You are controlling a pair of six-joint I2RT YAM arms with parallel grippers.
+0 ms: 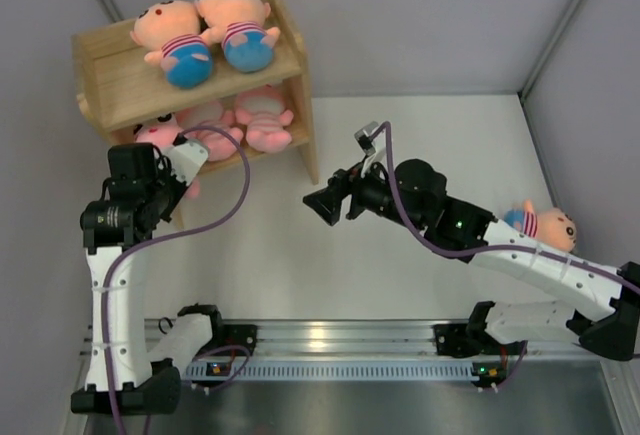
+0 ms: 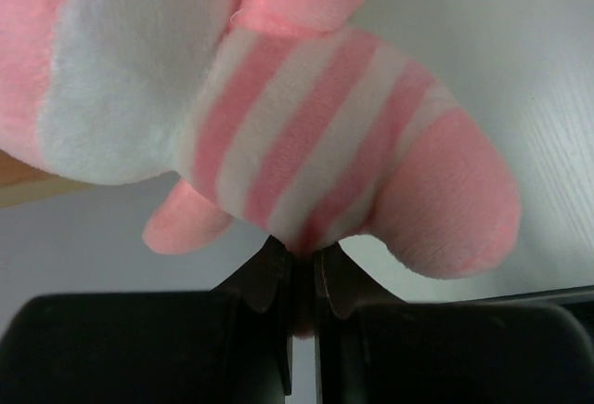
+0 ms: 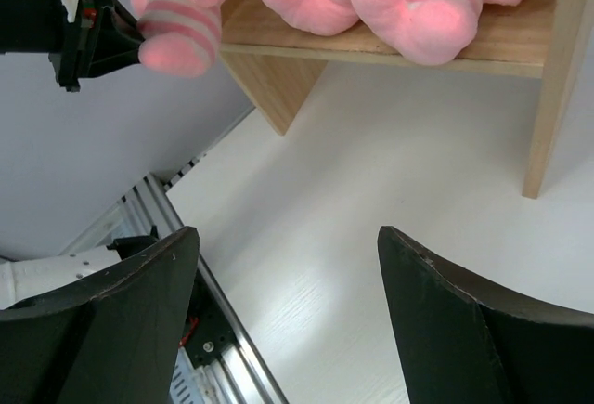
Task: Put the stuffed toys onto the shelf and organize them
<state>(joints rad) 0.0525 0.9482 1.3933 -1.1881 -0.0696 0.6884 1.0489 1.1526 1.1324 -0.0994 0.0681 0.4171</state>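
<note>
Left pincer (image 2: 299, 257): clamped on the pink-and-white striped body of a plush pig (image 2: 306, 144), held just ahead at the lower tier of the shelf (image 1: 110, 85). Farther in, two more pigs (image 3: 418, 0) lying on that tier; above, two peach dolls (image 1: 170, 30). Right pincer (image 3: 286, 237): spread wide, empty, facing the shelf.

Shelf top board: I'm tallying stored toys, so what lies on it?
One doll and a second doll lie side by side on the top board; whatever is beneath them is covered.
</note>
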